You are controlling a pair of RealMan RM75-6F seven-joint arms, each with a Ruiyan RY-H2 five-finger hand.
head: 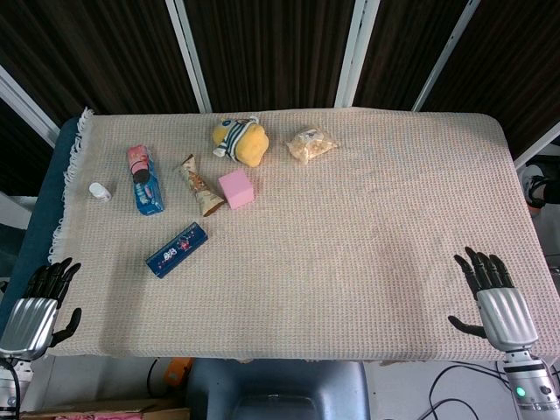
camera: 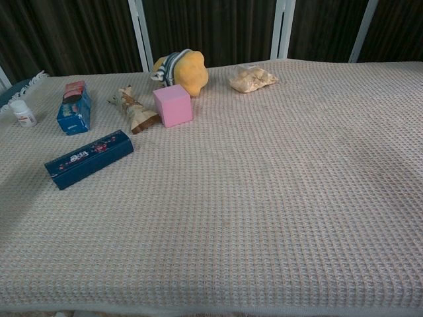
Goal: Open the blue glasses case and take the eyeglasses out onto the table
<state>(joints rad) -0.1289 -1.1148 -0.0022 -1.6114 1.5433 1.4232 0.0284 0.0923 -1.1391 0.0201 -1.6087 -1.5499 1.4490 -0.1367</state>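
Head view, left to right, all placed relative to the long dark-blue rectangular glasses case with red floral print. Left hand at the near-left counter edge, fingers spread, holding nothing; case lies ahead of it and to its right. Case is closed, flat on the beige woven-cloth counter, long axis diagonal: near end toward the left hand, far end angled away to the right. Behind the case: small white bottle, blue-and-pink carton, brown-and-beige snack bag, pink cube, yellow plush toy, clear snack bag. Right hand well apart at the near-right edge, also spread and empty. Left hand is clearly nearer; I'd expect it to make the reach. Eyeglasses not visible, presumably inside.
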